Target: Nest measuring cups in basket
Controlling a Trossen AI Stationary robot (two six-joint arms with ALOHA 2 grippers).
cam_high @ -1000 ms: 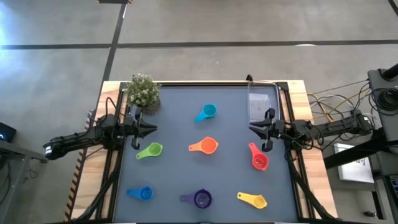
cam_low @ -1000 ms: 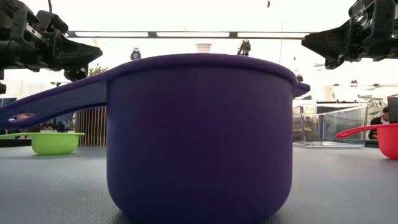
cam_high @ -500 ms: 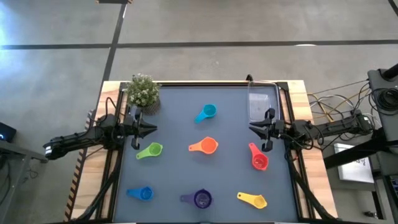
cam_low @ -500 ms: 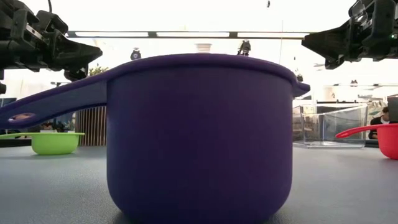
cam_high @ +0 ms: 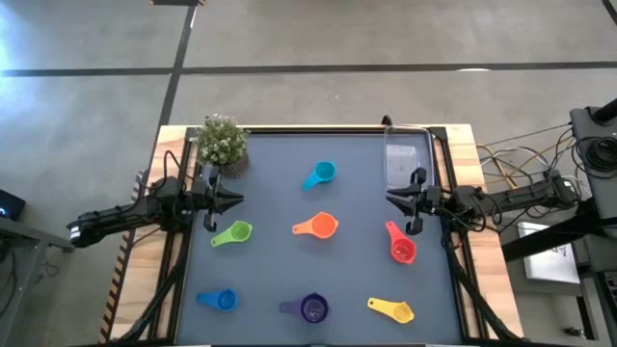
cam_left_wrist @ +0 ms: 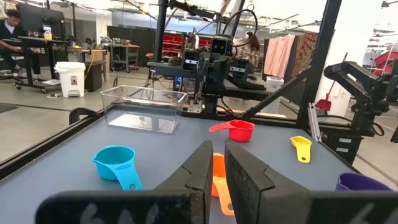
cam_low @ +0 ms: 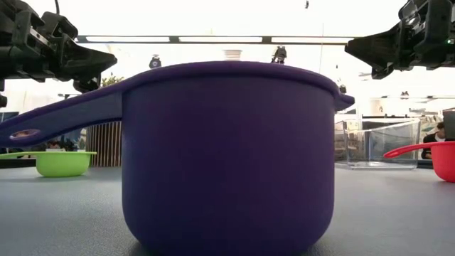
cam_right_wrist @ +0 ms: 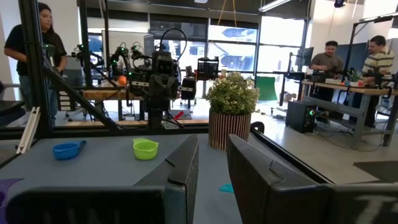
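Floor (cam_high: 308, 39) beyond the table: grey concrete crossed by dark seam lines; cables (cam_high: 511, 154) trail off the table's right side; workshop behind holds dark metal frames, benches (cam_left_wrist: 37, 43) with monitors, a white bin (cam_left_wrist: 69, 78); large windows (cam_right_wrist: 236, 46) at far wall; long ceiling strip lights (cam_low: 213, 39); several people (cam_right_wrist: 34, 43) stand or sit at desks.

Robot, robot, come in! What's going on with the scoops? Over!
Left gripper shut, empty. Right gripper slightly apart, empty, beside basket. Basket empty; seven measuring cups loose on table. Nothing blocking.
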